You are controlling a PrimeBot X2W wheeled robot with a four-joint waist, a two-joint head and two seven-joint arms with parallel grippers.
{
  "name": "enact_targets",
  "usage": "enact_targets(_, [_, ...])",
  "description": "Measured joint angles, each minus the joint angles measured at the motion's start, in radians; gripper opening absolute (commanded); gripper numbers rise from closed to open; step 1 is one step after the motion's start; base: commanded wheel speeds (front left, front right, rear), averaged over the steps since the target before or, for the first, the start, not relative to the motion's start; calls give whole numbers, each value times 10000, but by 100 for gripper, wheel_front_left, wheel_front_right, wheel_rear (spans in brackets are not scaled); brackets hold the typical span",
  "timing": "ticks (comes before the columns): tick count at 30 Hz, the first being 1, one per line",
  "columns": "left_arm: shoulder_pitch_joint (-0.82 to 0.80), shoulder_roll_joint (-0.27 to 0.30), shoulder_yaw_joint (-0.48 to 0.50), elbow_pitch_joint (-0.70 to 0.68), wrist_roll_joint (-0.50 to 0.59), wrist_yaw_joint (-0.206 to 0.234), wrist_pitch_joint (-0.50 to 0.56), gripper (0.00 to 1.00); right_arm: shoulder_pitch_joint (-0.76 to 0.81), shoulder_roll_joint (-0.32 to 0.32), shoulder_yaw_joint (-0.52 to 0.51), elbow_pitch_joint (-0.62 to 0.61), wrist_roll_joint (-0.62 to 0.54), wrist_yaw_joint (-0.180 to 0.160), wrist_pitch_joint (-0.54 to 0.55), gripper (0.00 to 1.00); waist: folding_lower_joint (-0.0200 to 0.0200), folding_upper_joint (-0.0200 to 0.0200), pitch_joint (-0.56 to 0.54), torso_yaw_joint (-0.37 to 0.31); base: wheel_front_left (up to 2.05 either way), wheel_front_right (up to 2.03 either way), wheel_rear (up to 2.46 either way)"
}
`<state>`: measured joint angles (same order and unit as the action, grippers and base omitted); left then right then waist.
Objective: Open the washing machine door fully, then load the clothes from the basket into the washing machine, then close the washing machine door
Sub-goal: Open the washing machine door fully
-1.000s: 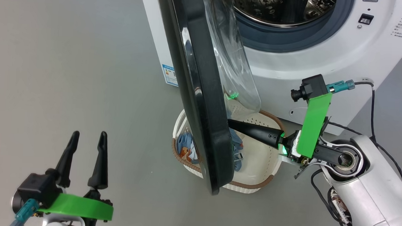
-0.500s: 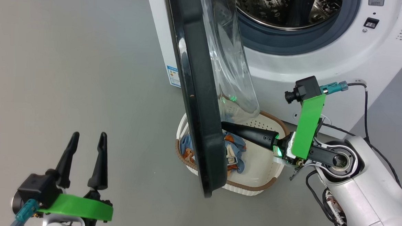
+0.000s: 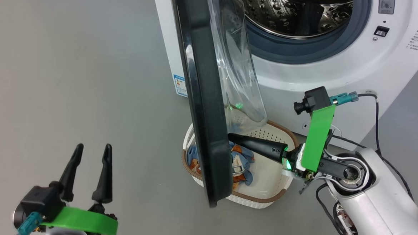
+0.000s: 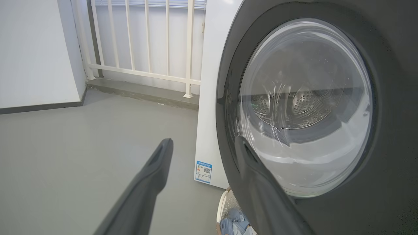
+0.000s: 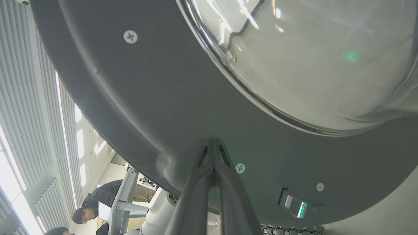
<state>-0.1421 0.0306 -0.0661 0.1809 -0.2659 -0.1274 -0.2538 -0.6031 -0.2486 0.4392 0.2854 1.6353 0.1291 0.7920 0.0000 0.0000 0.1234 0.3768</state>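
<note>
The washing machine (image 3: 304,72) stands with its steel drum (image 3: 293,14) exposed. The washing machine door (image 3: 203,95) is swung out edge-on, with its glass bowl (image 3: 239,79) facing the drum. My right gripper (image 3: 229,135) is shut, and its tips press the door's dark inner rim (image 5: 147,98) just below the glass (image 5: 310,49). Under the door sits the basket (image 3: 258,200) with the light blue clothes (image 3: 240,162) in it. My left gripper (image 3: 92,150) hangs open over the floor at lower left, holding nothing; its fingers (image 4: 156,169) point forward alongside the door.
Grey floor (image 3: 72,71) spreads left of the machine. A white railing (image 4: 147,39) and wall stand behind it. The right arm's black cable (image 3: 377,115) loops near the machine's front. Seated people (image 5: 98,202) show past the door's edge.
My shut right gripper has moved left against the door's inner rim, and the door has swung a little wider. The head view has shifted slightly. The left gripper has kept its open pose.
</note>
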Motion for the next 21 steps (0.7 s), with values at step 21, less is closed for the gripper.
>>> enact_targets(21, [144,2,-12,107,4,0,0,100,101,318,6,117,-42,0,123,0,0,0,-172,289,0,0,0])
